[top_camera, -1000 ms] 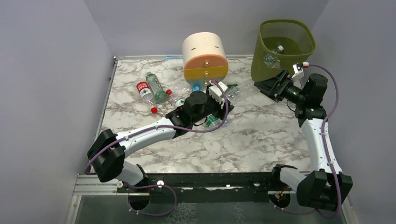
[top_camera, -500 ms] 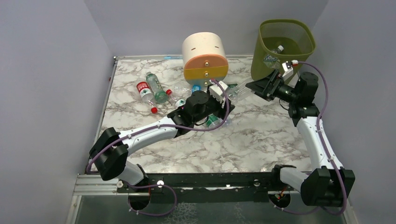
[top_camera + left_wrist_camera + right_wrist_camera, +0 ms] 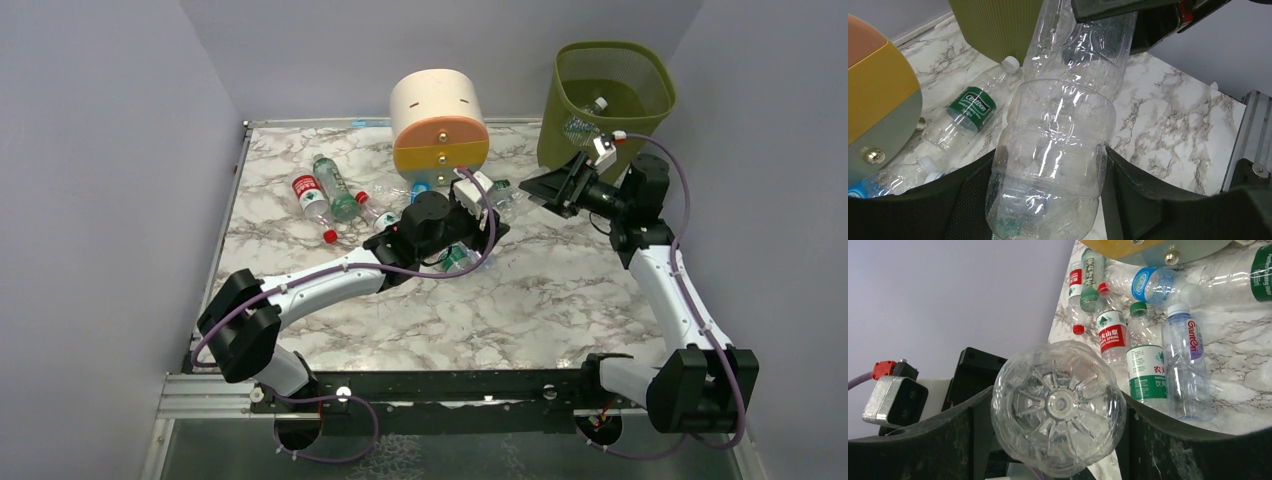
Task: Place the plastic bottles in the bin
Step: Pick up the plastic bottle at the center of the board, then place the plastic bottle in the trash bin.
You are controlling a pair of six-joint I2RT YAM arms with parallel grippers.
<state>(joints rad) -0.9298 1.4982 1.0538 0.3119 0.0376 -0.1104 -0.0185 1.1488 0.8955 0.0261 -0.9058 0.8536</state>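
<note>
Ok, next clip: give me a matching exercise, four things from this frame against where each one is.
Things:
1. big clear bottle
2. bin
3. drawer unit
4. red-labelled bottle

Places:
A. far right corner of the table
B. lying flat, leftmost of the loose ones
C. in the left gripper, base between the right gripper fingers
D. far edge, about the middle

Pairs: 1-C, 2-A, 3-D, 4-B.

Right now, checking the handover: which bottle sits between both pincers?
The big clear bottle, spanning left pincer to right pincer; the labelled ones lie on the table.
</note>
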